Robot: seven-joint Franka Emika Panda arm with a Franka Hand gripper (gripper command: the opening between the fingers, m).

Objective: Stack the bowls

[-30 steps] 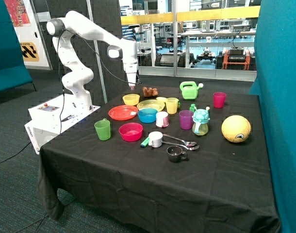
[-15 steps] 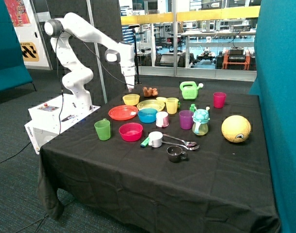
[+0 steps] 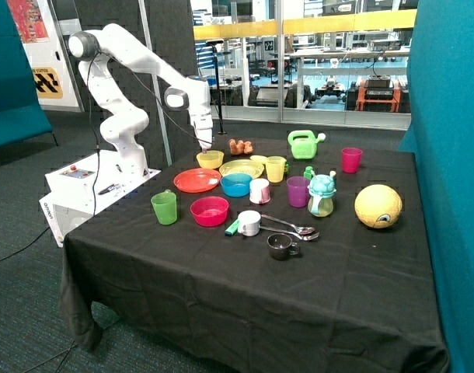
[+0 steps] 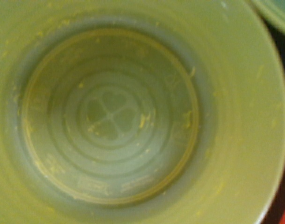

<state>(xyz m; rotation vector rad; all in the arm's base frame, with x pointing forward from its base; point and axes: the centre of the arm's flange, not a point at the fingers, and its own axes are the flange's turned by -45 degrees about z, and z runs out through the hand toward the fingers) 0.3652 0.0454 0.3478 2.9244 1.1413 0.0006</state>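
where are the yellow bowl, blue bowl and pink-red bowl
yellow bowl [image 3: 210,158], outside view, its near wall
blue bowl [image 3: 236,185], outside view, its front wall
pink-red bowl [image 3: 210,211], outside view, its inner hollow

A black cloth covers the worktop [image 3: 221,303], where a green cup [image 3: 165,207] stands near the front edge by an orange-red plate [image 3: 196,180], and a yellow-green plate [image 3: 241,168] lies farther back. Toward the middle stand a purple cup [image 3: 297,191], a small dark mug [image 3: 281,246] and two spoons [image 3: 291,227]. A yellow ball [image 3: 378,206], a magenta cup [image 3: 351,159] and a green watering can [image 3: 303,144] sit toward the far side.
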